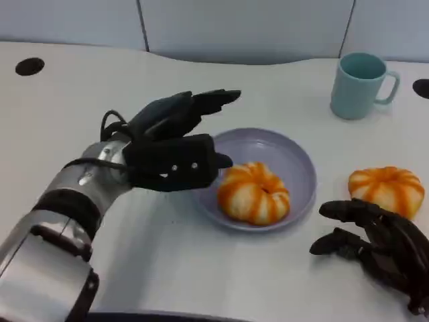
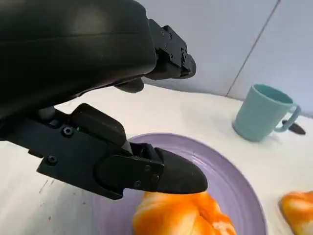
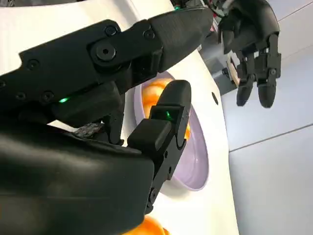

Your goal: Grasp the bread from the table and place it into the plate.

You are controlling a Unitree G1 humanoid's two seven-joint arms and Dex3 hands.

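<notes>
No text, label, brand, number or sign can be read in any of the views.
</notes>
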